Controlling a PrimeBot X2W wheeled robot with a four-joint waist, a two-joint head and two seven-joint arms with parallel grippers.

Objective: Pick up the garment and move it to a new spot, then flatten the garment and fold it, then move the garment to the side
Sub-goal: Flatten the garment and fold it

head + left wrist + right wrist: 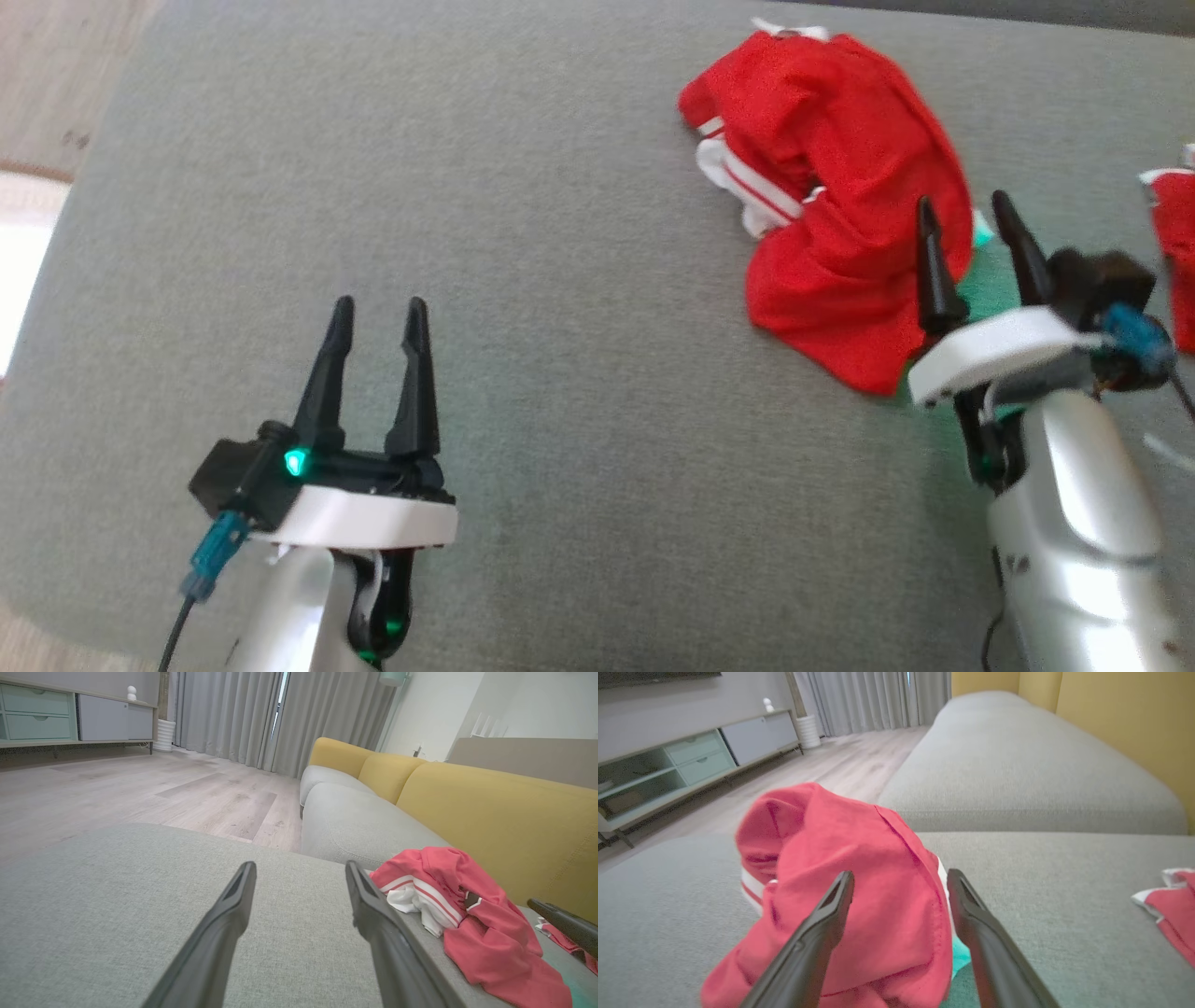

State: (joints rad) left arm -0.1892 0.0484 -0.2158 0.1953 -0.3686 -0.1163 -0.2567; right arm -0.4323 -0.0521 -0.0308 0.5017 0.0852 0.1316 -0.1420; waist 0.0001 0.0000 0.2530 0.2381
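Garment (831, 187), red with white trim, lies crumpled just ahead of the right gripper (963, 201), jaws wide and empty; left gripper (380, 303), equally wide and empty, sits well apart from it; best to drop onto a raised fold, pinch deep, and lift clear of the cushion (560, 327).
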